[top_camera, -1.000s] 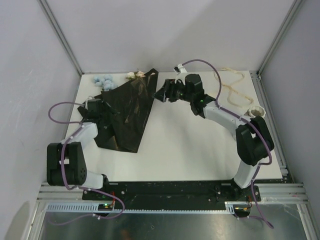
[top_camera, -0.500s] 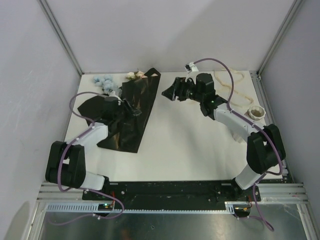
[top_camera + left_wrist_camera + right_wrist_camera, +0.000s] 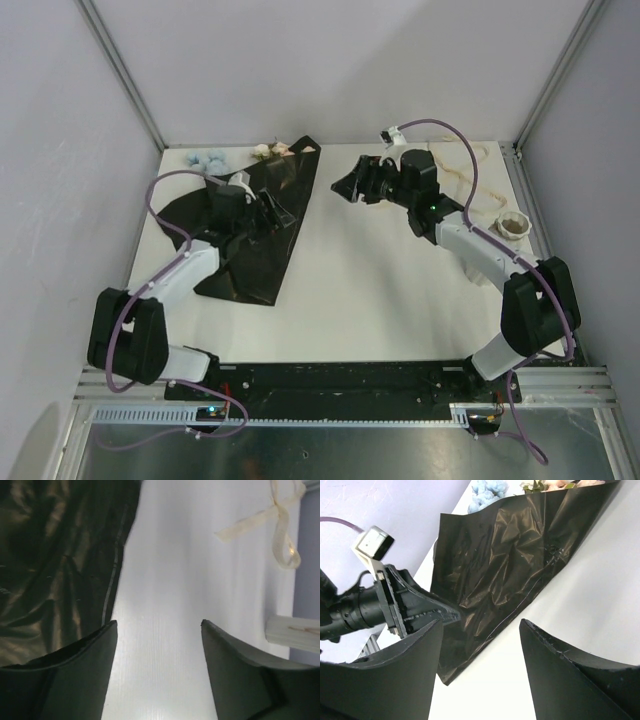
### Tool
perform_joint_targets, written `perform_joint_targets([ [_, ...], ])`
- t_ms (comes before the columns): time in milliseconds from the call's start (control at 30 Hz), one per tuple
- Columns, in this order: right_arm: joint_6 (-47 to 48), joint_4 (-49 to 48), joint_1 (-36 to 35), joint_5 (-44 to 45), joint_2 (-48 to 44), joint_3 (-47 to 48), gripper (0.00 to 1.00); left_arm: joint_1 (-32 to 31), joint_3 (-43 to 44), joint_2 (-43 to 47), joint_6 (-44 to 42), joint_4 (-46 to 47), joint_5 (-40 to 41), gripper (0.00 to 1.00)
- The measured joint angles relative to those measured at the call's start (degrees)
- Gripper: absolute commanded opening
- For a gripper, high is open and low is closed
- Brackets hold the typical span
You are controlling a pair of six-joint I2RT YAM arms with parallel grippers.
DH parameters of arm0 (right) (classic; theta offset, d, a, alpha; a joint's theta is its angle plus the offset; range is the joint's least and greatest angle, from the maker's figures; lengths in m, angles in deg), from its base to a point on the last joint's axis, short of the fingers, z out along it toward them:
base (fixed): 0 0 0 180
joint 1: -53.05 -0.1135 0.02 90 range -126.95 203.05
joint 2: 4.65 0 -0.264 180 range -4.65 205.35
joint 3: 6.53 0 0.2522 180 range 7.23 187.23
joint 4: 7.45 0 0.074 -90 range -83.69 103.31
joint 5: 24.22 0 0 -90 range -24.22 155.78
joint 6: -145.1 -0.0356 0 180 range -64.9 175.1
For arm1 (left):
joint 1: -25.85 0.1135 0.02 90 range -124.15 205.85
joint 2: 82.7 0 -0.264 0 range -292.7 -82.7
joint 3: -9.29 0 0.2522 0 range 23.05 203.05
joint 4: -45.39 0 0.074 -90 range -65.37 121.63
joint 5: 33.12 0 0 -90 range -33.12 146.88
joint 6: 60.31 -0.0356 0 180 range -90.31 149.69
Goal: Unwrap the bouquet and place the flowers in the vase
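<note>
Where the flowers lie: the flowers (image 3: 207, 158) poke out past the far edge of the black wrapping sheet (image 3: 250, 250), blue blooms off its far left corner, cream and peach ones by its far tip. The stems are hidden under it.
Sheet: spread out and crinkled on the table (image 3: 380, 290), not rolled.
Left gripper (image 3: 159, 622): hovers over the sheet's right edge, jaws apart, nothing between them.
Right gripper (image 3: 481, 620): off the sheet's right side above bare table, facing it, jaws apart and empty.
Vase (image 3: 513, 224): upright, well apart from the sheet on the robot's right.
Ribbon (image 3: 276, 509): loose, far right of the sheet.
Handling: likely light. The thin stems should bend and the blooms should crush easily, while the glossy sheet looks slippery and may drag stems along.
Hold: best on the gathered stems below the blooms, once the sheet is lifted off them.
Edges: beyond the sheet's far edge the table soon ends, so there is little room there.
Open room: bare table from the sheet's right side across to the vase.
</note>
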Motion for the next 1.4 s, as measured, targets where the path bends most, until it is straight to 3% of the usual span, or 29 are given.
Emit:
perform_joint_targets([
  [133,-0.04,0.15,-0.57,0.17,-0.26,0.00,0.68,2.25,3.48,3.98,-2.16,-8.28,7.50,0.79],
  [367,-0.17,-0.02,-1.36,0.13,-0.61,-0.42,0.68,22.18,1.95,8.81,-2.03,-14.12,12.85,0.80],
  [533,-0.39,-0.17,-1.60,-0.15,-0.63,-0.90,0.68,23.87,-1.20,7.43,-2.03,-13.38,9.40,0.80],
  [767,-0.57,-1.07,-1.70,-1.11,-0.63,-1.62,0.68,23.85,-2.93,3.04,-1.46,-5.01,4.76,0.75],
  [867,-0.57,-1.07,-1.70,-1.44,-0.68,-2.19,0.67,23.85,-3.82,-0.20,-0.92,-1.51,3.56,0.65],
  [1000,-0.57,-0.96,-1.53,-1.40,-1.46,-3.08,0.66,23.85,-5.60,-3.15,0.42,1.86,1.68,0.27],
  [1100,-0.57,-0.96,-1.51,-1.14,-2.05,-3.10,0.66,23.63,-6.14,-3.45,1.27,3.17,0.09,0.06],
  [1233,-0.57,-0.94,-1.31,-0.37,-2.64,-3.19,0.65,22.12,-6.16,-2.08,2.14,4.74,-1.11,0.01],
  [1400,-0.57,-0.37,0.04,2.01,-5.55,-5.40,0.65,11.96,-6.10,2.62,2.60,6.36,-1.18,0.00],
])
